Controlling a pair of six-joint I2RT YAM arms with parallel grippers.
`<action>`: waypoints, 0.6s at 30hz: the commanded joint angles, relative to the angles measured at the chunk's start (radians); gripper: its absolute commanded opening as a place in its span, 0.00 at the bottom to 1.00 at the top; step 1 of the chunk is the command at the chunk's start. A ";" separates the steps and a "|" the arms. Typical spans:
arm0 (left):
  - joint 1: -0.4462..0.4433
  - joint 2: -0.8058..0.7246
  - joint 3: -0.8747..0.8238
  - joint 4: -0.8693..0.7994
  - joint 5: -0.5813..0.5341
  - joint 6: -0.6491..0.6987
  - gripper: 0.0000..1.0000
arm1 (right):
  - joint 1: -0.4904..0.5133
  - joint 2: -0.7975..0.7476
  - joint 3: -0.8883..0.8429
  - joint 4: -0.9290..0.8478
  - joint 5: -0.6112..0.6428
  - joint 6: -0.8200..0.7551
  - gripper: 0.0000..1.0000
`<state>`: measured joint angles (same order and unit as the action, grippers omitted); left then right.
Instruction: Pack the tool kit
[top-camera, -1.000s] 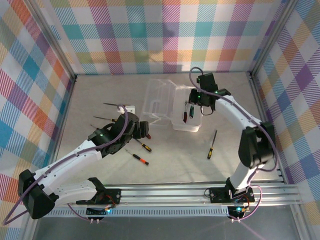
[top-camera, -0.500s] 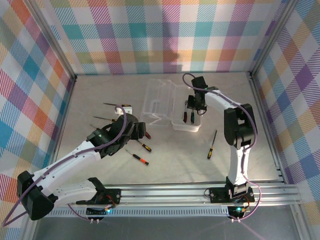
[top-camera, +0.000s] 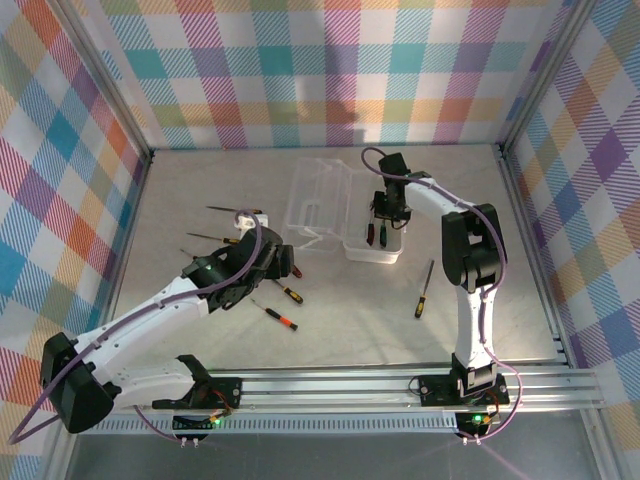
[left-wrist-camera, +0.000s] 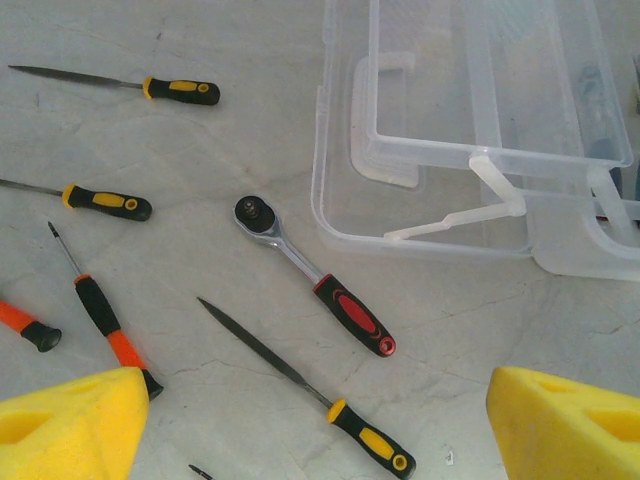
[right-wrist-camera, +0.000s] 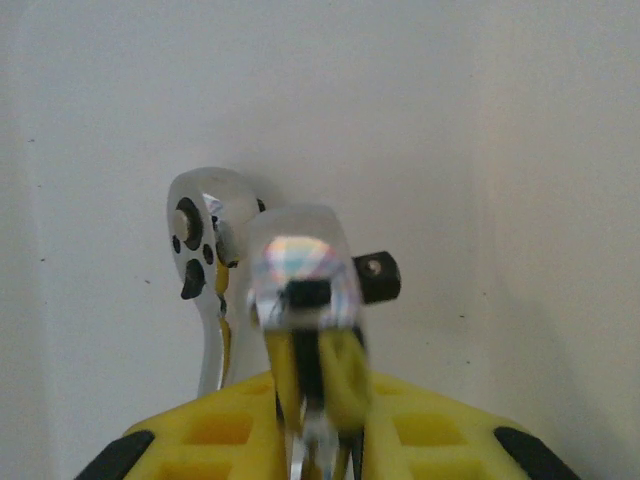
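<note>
While the right tool (top-camera: 386, 212) hangs over the clear box (top-camera: 372, 254) at upper centre, a chrome ratchet (right-wrist-camera: 300, 290) between its jaws, gripped or released I cannot tell, the left tool (left-wrist-camera: 315, 390) stands wide open above a red-handled ratchet (left-wrist-camera: 315, 277): next, likely descend onto its handle.

The table (top-camera: 340, 320) is a pale grey, faintly marbled surface, walled on the back (top-camera: 330, 70), left (top-camera: 60, 200) and right (top-camera: 590, 230) by cloth in a many-coloured plaid of teal, orange, purple, yellow and white. Slanted metal frame posts (top-camera: 103, 80) rise at the back corners, and a ribbed aluminium rail (top-camera: 350, 385) runs across the table's near edge.
</note>
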<state>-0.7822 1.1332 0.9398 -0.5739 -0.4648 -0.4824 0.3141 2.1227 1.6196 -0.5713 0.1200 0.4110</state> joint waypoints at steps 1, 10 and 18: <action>0.006 0.023 0.028 -0.009 -0.003 -0.028 0.87 | -0.005 -0.047 0.034 -0.018 0.007 0.016 0.24; 0.011 0.117 0.045 -0.005 0.037 -0.075 0.83 | -0.008 -0.153 0.044 -0.035 -0.022 0.000 0.27; 0.068 0.262 0.046 0.020 0.049 -0.166 0.69 | -0.008 -0.440 -0.209 0.144 -0.138 -0.005 0.31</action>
<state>-0.7460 1.3560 0.9668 -0.5690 -0.4183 -0.5903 0.3122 1.7718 1.5043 -0.5098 0.0586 0.4091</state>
